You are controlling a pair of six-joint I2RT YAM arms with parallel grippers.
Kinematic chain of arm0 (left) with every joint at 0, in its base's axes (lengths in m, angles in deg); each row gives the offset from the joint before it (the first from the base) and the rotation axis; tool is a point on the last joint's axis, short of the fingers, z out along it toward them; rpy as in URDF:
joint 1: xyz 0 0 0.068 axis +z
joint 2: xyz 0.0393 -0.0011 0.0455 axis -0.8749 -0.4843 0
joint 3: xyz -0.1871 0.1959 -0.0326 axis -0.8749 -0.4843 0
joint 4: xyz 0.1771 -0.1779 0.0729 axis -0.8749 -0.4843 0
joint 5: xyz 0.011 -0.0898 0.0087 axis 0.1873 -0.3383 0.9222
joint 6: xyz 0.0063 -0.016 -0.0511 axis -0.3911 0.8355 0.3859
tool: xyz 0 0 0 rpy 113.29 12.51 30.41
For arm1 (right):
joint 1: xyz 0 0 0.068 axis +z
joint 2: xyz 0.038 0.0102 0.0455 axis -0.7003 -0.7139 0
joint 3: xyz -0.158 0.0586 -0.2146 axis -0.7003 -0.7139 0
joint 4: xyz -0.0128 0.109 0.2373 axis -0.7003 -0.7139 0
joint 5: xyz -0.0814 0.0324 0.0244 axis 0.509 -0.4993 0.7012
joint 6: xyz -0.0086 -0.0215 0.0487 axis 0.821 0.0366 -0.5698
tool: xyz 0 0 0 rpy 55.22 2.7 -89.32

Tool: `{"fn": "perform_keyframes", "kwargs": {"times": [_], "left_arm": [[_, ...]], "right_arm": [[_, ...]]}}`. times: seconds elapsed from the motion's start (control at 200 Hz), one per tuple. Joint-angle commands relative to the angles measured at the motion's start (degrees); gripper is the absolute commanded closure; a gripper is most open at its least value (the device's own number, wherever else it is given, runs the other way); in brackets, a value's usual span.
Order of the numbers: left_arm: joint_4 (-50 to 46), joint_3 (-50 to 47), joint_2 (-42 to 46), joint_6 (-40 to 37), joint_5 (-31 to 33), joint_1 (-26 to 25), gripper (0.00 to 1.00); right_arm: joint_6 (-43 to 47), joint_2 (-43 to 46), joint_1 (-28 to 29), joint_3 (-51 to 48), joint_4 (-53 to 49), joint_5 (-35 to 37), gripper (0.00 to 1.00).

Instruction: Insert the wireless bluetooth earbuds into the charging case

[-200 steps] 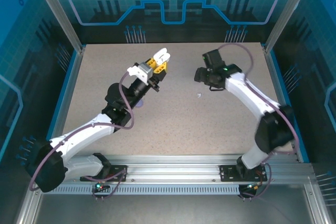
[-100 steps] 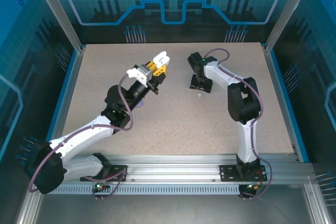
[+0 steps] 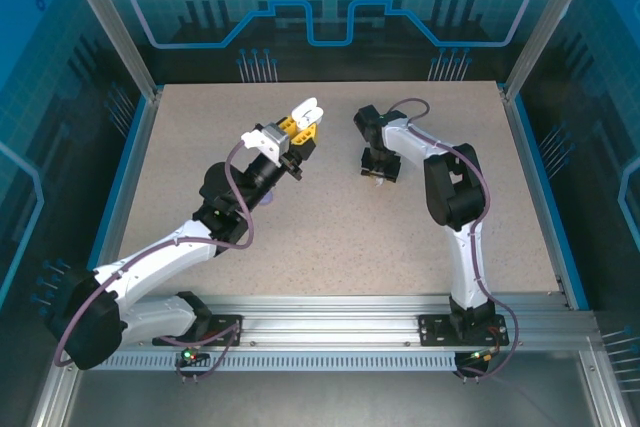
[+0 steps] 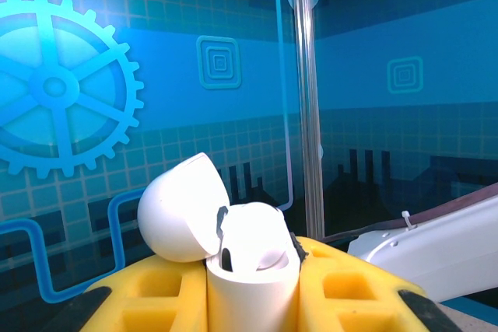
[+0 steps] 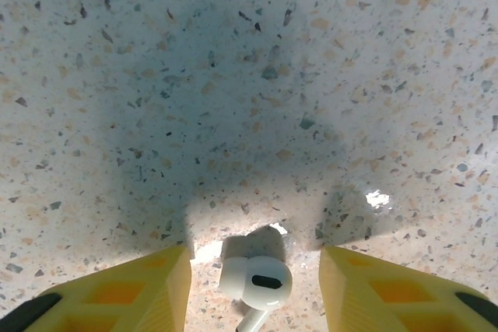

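- Left hand (image 3: 298, 125) raised over the tabletop (image 3: 330, 237), clamped on the white charging case (image 4: 250, 274), lid (image 4: 183, 207) flipped open
- Right hand (image 3: 376, 171) down at the tabletop, fingers (image 5: 124, 293) apart either side of a white earbud (image 5: 255, 276) lying there, clear of both

The charging case (image 4: 250, 266) sits between the fingers of the left gripper (image 3: 300, 127), above the far middle of the table (image 3: 330, 237). To its right, an earbud (image 5: 255, 276) lies on the table between the fingers of the right gripper (image 3: 374, 172), touching neither.
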Motion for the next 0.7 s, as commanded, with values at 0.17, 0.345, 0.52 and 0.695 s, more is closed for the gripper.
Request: {"fn": "perform_keyframes", "kwargs": {"times": [0.17, 0.345, 0.52, 0.695], "left_arm": [[2.7, 0.02, -0.09, 0.75, -0.9, -0.4, 1.0], [2.64, 0.12, -0.1, 0.88, -1.05, -0.41, 1.0], [2.45, 0.43, -0.42, 0.84, -1.08, -0.42, 1.0], [2.29, 0.63, -0.6, 0.76, -1.25, -0.42, 1.0]], "right_arm": [[-0.24, -0.37, 0.65, -1.55, -0.06, 0.11, 0.57], [-0.48, -0.47, 0.16, -2.68, 0.69, 0.7, 0.6], [-0.5, -0.38, -0.41, -3.12, 1.24, 1.35, 0.6], [0.41, -0.03, -1.09, -3.87, 2.02, 0.88, 0.64]]}}
